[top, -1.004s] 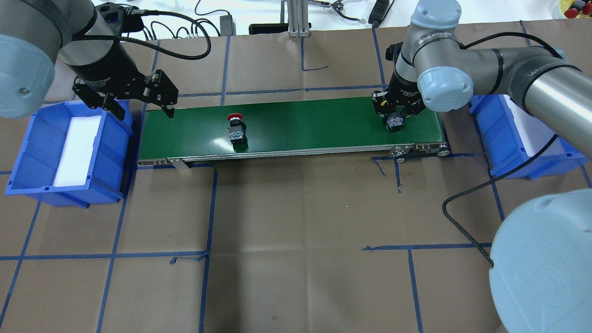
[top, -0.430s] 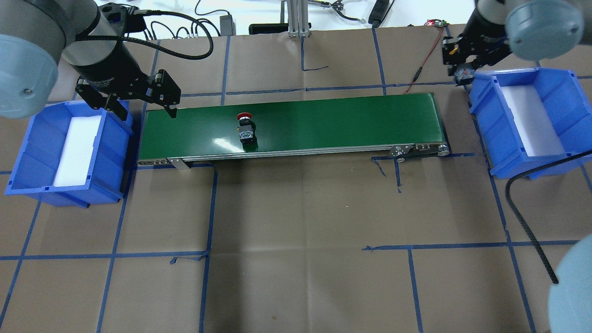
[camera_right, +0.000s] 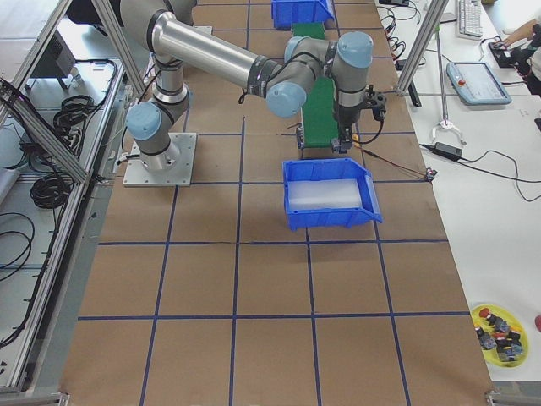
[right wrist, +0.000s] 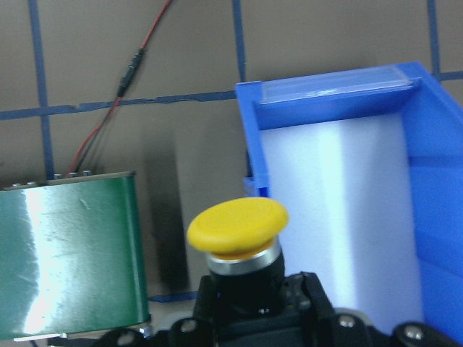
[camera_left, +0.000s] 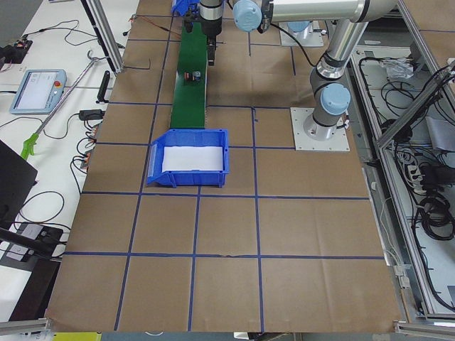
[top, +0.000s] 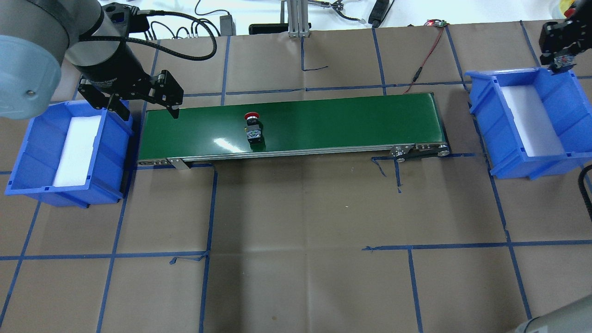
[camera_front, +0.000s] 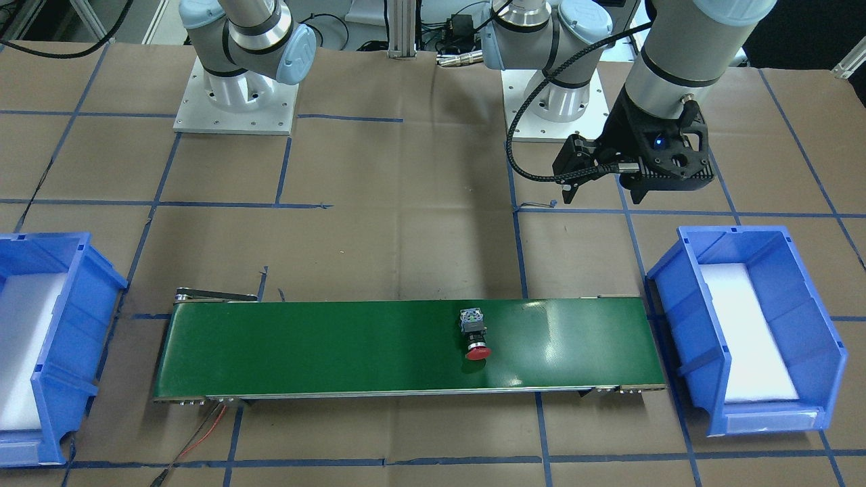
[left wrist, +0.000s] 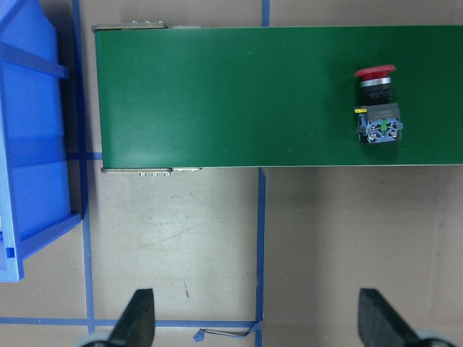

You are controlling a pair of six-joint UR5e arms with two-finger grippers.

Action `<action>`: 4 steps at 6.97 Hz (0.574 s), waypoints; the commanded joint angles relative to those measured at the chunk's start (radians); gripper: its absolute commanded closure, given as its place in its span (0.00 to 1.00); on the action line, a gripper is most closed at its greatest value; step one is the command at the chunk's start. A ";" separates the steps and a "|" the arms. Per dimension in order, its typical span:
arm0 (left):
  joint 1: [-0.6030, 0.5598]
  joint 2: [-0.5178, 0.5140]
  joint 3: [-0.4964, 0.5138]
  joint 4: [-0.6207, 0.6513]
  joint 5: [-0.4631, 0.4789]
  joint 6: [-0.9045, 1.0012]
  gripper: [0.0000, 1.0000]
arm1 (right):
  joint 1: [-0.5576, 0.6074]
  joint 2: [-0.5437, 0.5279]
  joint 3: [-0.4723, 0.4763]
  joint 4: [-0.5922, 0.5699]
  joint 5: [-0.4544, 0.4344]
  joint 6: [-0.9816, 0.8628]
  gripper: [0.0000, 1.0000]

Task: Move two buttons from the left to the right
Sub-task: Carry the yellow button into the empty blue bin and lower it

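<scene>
The left blue bin [top: 27, 157] stands at the far left of the overhead view, with a white foam pad [top: 76, 150] on its floor. Just beside it hangs the left gripper [top: 148, 110]. Its jaws are spread wide with nothing between them, and the wrist view shows both fingertips [left wrist: 137, 318] over brown paper on the robot's side of the belt's left end. The pale lettering on the gripper's black body is too small to read.

Next comes the green conveyor belt [top: 347, 118], which runs across the table between the two bins. The red-capped push-button [top: 253, 129] lies on its side on the belt, left of the middle. Its cap points away from the robot and its grey contact block points toward it. The left wrist view shows blue and green terminals and a small yellow mark on that block, but any print there is unreadable. A red-and-black wire [top: 428, 53] trails off from the belt's far right corner.

The right blue bin [top: 481, 99], also foam-lined, stands beyond the belt's right end. The right gripper [top: 561, 59] is in the air by this bin, with its jaws clamped on the black body of the yellow-capped push-button [right wrist: 237, 230]. In the right wrist view the mushroom cap shows against the bin wall nearest the belt.
</scene>
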 commanded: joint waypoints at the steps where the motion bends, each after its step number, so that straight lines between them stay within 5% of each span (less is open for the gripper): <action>1: 0.000 0.001 -0.001 0.000 0.000 0.001 0.00 | -0.052 0.014 0.134 -0.172 -0.004 -0.090 0.96; 3: 0.000 0.001 -0.001 0.000 0.000 0.001 0.00 | -0.058 0.020 0.296 -0.382 0.001 -0.084 0.96; 4: 0.000 0.001 -0.001 0.001 0.000 0.001 0.00 | -0.064 0.025 0.331 -0.389 -0.001 -0.082 0.96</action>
